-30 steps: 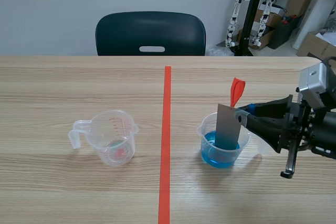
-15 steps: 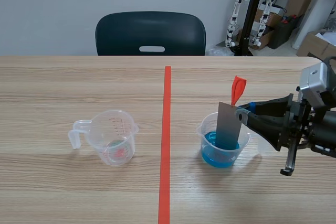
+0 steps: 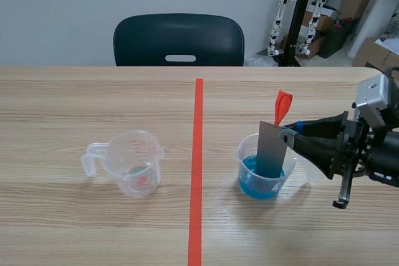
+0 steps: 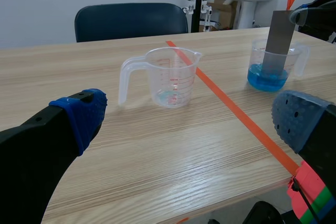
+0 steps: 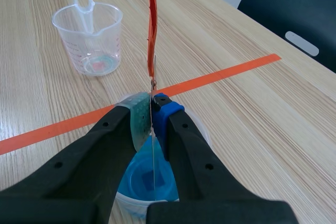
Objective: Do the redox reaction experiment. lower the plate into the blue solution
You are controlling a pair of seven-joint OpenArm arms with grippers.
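Hardly any change from a second ago: only a slight shift of the right arm, the grey plate (image 3: pixel 272 147) standing as before in the blue solution (image 3: pixel 259 185). Starting at the left: left gripper (image 4: pixel 191 119) spread wide, holding nothing, low over the surface's (image 3: pixel 62 216) near edge. Clear measuring cup (image 3: pixel 134 163) upright, left of the orange tape line (image 3: pixel 197 172). Right of the line, beaker (image 3: pixel 243 157) with the plate upright inside, lower end dipped in the blue, upper end above the rim. Right gripper (image 3: pixel 288 138) clamped on the plate's top corner, reaching in from the surface's right edge, orange tag (image 3: pixel 282 107) rising above it.
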